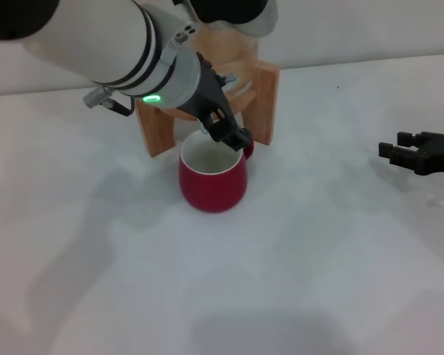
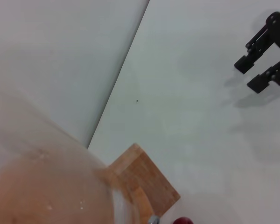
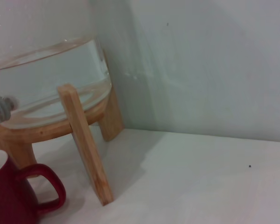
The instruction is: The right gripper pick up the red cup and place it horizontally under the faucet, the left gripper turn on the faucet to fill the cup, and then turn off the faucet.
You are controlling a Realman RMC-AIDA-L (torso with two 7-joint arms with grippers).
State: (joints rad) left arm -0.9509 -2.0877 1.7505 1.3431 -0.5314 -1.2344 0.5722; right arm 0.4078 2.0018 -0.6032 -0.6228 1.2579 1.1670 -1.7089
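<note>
My left gripper (image 1: 233, 137) sits over the red cup (image 1: 212, 177) below the stand (image 1: 263, 100) — I cannot tell its fingers' spread. A slip could knock the cup. Right gripper (image 1: 397, 150) is parked, spread apart.

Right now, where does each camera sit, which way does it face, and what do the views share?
Head view: high on the body, looking down at the table; the left pincer is over the red cup, the right pincer is parked at the right.
Left wrist view: beside the jar, facing across the table toward the right pincer.
Right wrist view: low, facing the wooden stand, faucet and cup; no own fingers.
Shared: stand and cup appear in all three.
</note>
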